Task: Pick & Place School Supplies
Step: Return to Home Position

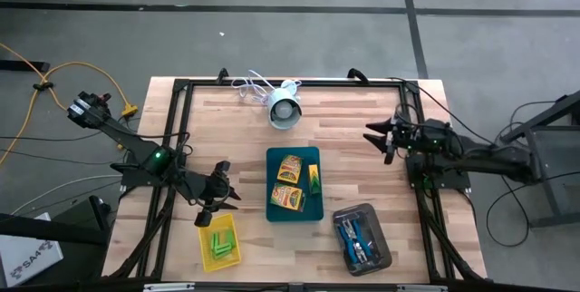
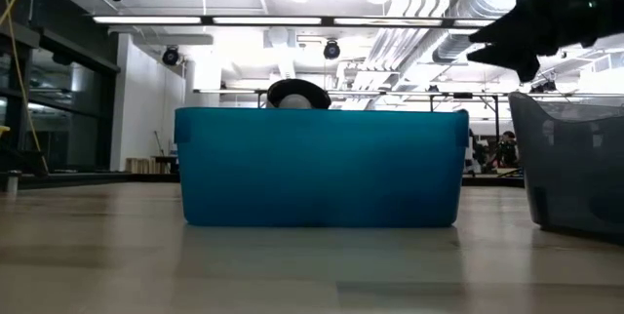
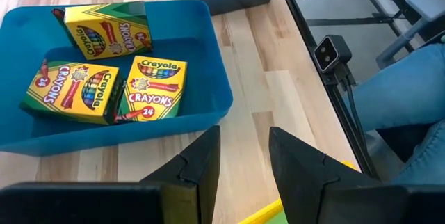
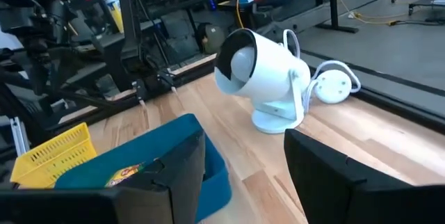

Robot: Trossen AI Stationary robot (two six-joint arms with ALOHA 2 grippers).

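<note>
Three yellow-orange crayon boxes (image 1: 290,183) (image 3: 104,71) lie in the teal tray (image 1: 272,160), two flat and one on its narrow edge. Small green blocks (image 1: 217,242) sit in the yellow tray (image 1: 234,254). Blue-handled scissors (image 1: 355,238) lie in the dark grey tray (image 1: 385,256). My left gripper (image 1: 222,194) (image 3: 243,175) hovers open between the yellow tray and the teal tray's left side, touching nothing. My right gripper (image 1: 381,138) (image 4: 243,182) is open above bare table, right of the teal tray's far end, and holds nothing.
A white round device (image 1: 285,109) (image 4: 264,85) with a cable stands near the far edge, beyond the teal tray. A black frame (image 1: 181,88) rims the table. In the low view the teal tray's wall (image 2: 322,168) fills the middle, the grey tray (image 2: 575,168) at right.
</note>
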